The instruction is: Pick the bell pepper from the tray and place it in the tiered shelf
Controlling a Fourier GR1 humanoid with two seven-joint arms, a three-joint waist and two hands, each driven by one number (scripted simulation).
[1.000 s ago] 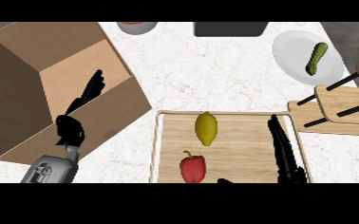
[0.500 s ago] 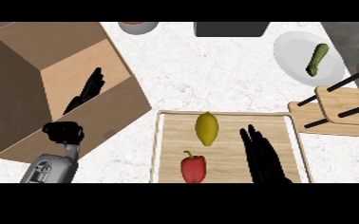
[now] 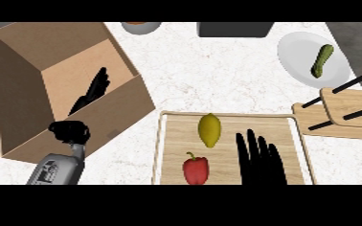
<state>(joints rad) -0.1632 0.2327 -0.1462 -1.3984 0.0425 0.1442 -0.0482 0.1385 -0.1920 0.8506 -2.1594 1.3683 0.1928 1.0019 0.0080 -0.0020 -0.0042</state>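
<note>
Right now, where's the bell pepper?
In the head view, the red bell pepper lies on the tray, below the yellow fruit, left of the right hand.

Red bell pepper [image 3: 196,169], yellow fruit [image 3: 209,129], pale wooden tray [image 3: 230,119]

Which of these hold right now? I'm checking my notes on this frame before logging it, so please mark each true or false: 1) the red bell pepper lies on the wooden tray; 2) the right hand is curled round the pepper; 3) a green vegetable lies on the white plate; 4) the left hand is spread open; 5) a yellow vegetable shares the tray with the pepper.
1) True: the red bell pepper lies on the wooden tray.
2) False: the right hand is open, fingers straight, over the tray beside the pepper.
3) True: a green vegetable lies on the white plate.
4) False: the left hand is curled, holding nothing, by the cardboard box.
5) True: the yellow vegetable lies above the pepper in the view.
</note>
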